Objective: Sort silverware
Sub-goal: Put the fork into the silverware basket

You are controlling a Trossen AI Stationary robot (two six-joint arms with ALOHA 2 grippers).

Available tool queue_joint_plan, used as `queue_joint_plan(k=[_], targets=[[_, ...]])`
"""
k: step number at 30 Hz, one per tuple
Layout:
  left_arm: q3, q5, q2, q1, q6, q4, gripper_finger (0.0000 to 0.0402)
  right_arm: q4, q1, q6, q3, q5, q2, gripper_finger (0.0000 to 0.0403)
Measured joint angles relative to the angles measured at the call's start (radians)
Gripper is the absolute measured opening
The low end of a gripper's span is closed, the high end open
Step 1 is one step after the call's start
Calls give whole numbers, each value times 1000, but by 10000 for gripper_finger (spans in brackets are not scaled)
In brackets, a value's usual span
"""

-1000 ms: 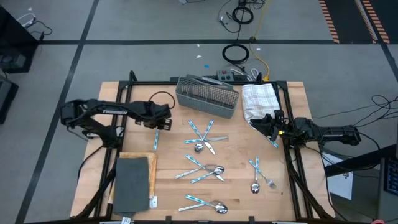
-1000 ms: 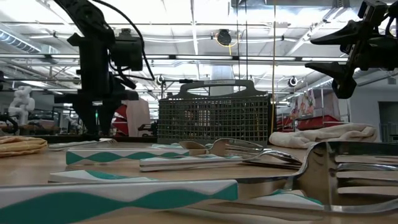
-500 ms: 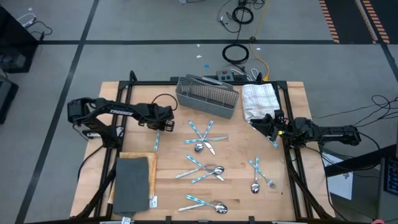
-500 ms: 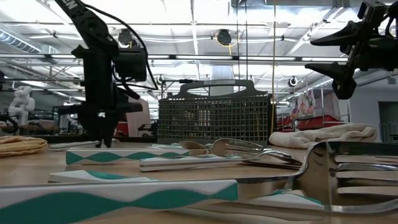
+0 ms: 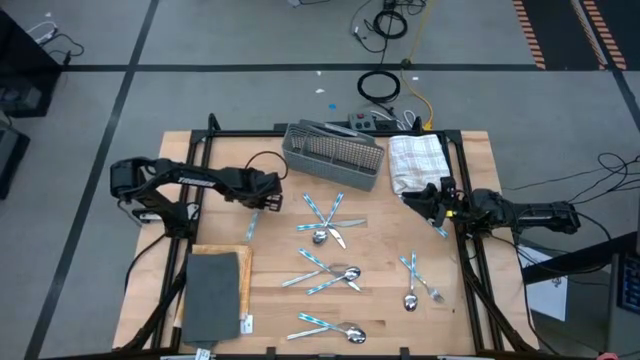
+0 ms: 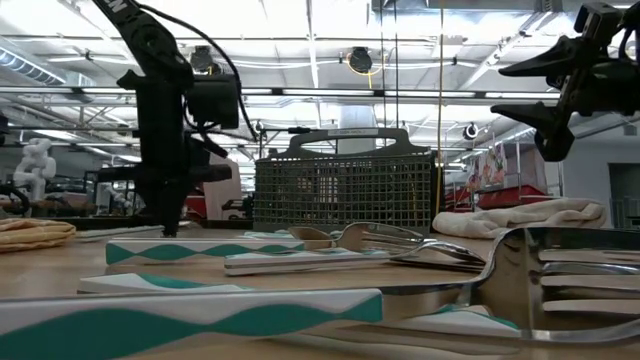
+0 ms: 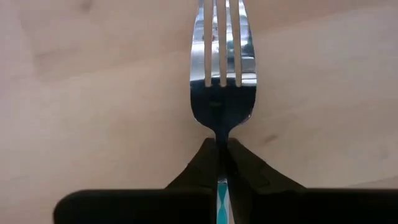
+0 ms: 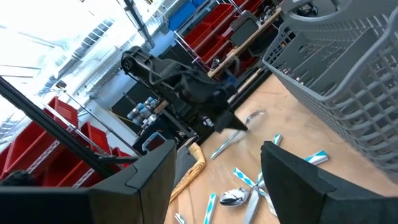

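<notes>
Since a second ago your left gripper (image 7: 221,163) has slid a little toward the table's middle and gone from partly open to pinched on a fork (image 7: 221,65); the right arm hasn't budged.

Biggest first: the wooden table (image 5: 275,300) carries everything. Beyond your left gripper and to its right sits the grey mesh caddy (image 5: 333,154), nothing visible inside it from above. On the near side of that gripper a dark grey pad (image 5: 211,295) lies flat. Just beyond your right gripper (image 5: 418,196) there's a white folded towel (image 5: 415,159).

In the left wrist view, your left gripper's fingers (image 7: 193,171) press together on the fork's neck, tines pointing straight ahead, head low against the wood; can't tell if it's lifted yet. The patterned handle shows between the fingers.

Your right gripper hangs above the table's right edge, fingers spread, holding nothing.

The rest of the silverware (image 5: 330,275) lies in loose clusters between the two grippers and nearer the front edge: one crossed bunch just right of the left gripper, a pair of bunches farther front, and a small group (image 5: 418,282) in front of the right gripper. One piece (image 5: 438,229) lies just beside the right gripper.
</notes>
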Motion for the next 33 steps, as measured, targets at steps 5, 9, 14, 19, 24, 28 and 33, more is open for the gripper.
queue_joint_plan(k=[5, 9, 14, 19, 24, 28, 33], targets=[[5, -72, -74, -36, -61, 48, 13, -6, 0, 1, 0, -1, 3, 222], [5, -134, -155, -57, -114, 50, 13, -6, 0, 1, 0, -1, 4, 222], [5, -240, -270, -97, -118, 109, 13, -7, 0, 1, 0, -1, 4, 222], [5, -415, -366, -130, 63, 323, 13, -7, 0, -2, 0, -1, 4, 222], [7, -630, -397, -140, 555, 676, 13, -8, 0, -12, 0, -1, 4, 222], [8, -669, -372, -106, 1066, 1006, 13, -8, 0, -24, 0, 0, 4, 222], [8, -583, -302, -50, 1315, 1316, 13, -8, 0, -25, 0, 0, 5, 222]])
